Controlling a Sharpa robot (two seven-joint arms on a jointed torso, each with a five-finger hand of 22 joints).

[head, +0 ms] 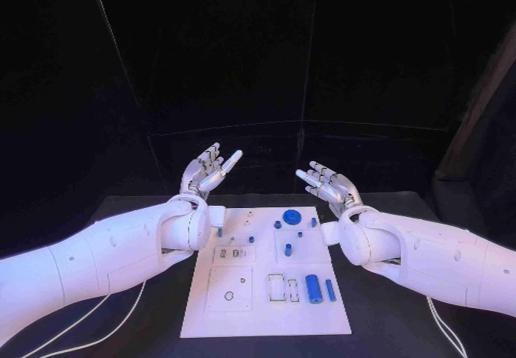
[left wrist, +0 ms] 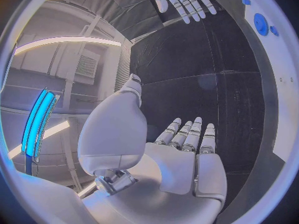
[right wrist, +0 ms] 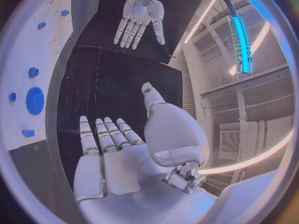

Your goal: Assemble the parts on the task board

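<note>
Hovering past the task board's (head: 204,317) far edge, your left robot hand (head: 207,171) and right robot hand (head: 330,184) spread wide, empty, blue parts (head: 313,288) lying nearer you.

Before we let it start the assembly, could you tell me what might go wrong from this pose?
1. Both hands, the left hand and the right hand, are open and raised beyond the far edge of the task board, so each must reach back over it; a forearm might sweep loose parts.
2. The long blue cylinder lies on its side and may roll if nudged.
3. The small blue pieces beside the round blue disc sit close together, so fingers could knock a neighbour.
</note>
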